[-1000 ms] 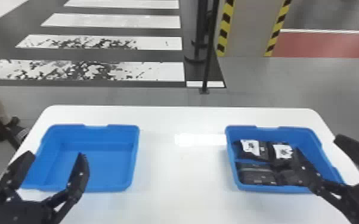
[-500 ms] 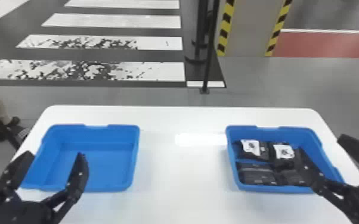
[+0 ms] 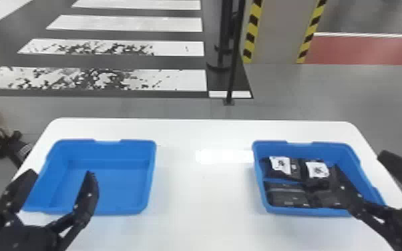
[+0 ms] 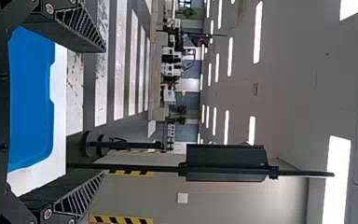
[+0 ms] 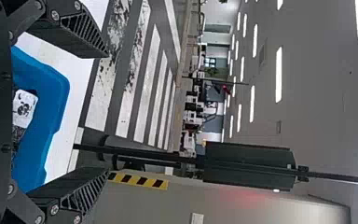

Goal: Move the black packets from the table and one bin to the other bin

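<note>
Basically, only a small change: over the last second the right claw (image 3: 359, 160) edged slightly outward and then settled, fingers apart, nothing clamped. Left claw (image 3: 61, 173) practically unmoved, also spread and holding nothing.

The packets kept their places meanwhile, so no transfer happened in this stretch. At least four in view, all in the blue rectangular plastic bin (image 3: 310, 211) by the right claw. Far row: black packet with a white label (image 3: 280, 165), then a second white-labelled black packet (image 3: 318, 169) nearer that claw's inner finger. Near row: dark flat packet (image 3: 287, 197), plus another dark packet (image 3: 327, 198) just beside it, partly behind that finger in the head view. Whether any are stacked, can't tell.

The other blue plastic bin (image 3: 110, 187) sits just ahead of the left claw on the white table (image 3: 203, 187), bare floor showing.

Meaning for the task: the small outward drift looks more like backing off than reaching, so filling the right-hand bin may be done. Could equally be the start; these frames don't settle which bin is the target. If finished, the right claw can just draw back; its inner finger is well above the bin rim and the packets.
</note>
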Controlling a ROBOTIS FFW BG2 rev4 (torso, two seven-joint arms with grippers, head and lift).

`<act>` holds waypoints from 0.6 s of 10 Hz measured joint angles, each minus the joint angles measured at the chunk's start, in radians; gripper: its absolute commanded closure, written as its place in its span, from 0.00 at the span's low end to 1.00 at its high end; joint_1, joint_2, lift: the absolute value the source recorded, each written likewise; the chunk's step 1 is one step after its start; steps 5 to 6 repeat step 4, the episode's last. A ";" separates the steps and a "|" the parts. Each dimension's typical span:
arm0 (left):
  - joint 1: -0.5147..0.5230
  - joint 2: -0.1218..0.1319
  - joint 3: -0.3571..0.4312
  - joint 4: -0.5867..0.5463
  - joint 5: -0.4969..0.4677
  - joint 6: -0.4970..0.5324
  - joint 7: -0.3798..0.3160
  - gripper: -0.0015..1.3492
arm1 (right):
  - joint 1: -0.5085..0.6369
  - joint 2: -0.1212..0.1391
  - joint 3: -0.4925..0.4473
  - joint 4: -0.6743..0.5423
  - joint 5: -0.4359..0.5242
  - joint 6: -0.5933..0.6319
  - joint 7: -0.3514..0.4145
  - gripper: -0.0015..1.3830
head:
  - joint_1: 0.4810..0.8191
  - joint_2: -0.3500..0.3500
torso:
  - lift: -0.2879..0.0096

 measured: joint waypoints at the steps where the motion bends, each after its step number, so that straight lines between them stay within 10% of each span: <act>1: -0.001 0.000 0.000 0.000 0.000 0.000 0.000 0.08 | -0.001 0.000 0.000 0.001 -0.002 -0.001 0.000 0.12 | 0.63 0.46 | 0.60; 6: -0.003 0.000 -0.002 0.000 0.000 0.004 0.000 0.09 | -0.004 0.001 0.001 0.003 -0.003 -0.001 0.000 0.12 | 0.63 0.46 | 0.60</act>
